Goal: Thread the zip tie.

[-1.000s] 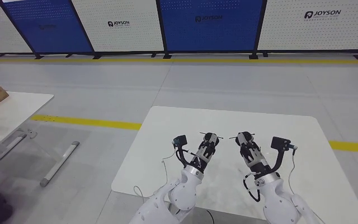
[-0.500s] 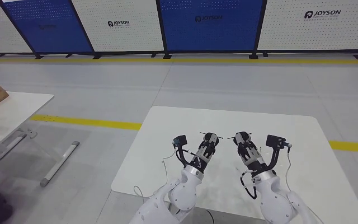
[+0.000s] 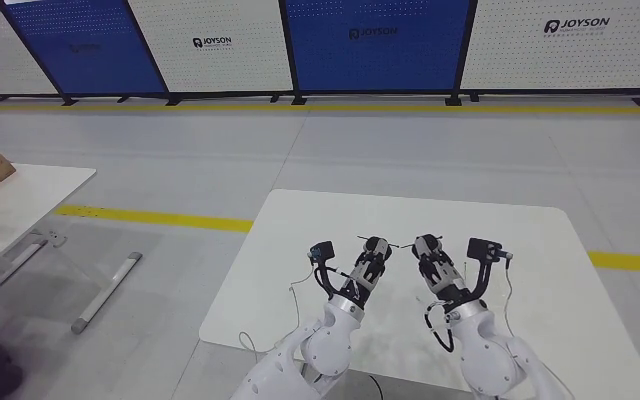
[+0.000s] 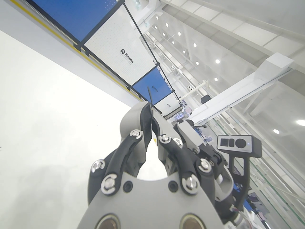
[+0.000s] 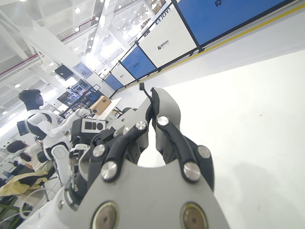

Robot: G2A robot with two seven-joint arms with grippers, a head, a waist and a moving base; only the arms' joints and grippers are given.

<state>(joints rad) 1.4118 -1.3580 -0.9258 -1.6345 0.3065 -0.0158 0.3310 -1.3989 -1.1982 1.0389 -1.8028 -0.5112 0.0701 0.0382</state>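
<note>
Zip tie (image 4: 149,94) is showing as a thin black strip; its pointed tip is sticking out past my left jaws, which are pinching it; a second zip tie's square head (image 5: 142,86) is poking from my right jaws, also clamping it; both jaws are hovering close together above the bench (image 3: 330,215).

A thin, black zip tie tail (image 4: 149,95) is sticking out, pointed and straight, past the pinched tips of the left gripper (image 4: 150,113). A black, square zip tie head (image 5: 142,87) is protruding likewise from the right gripper (image 5: 150,103).
</note>
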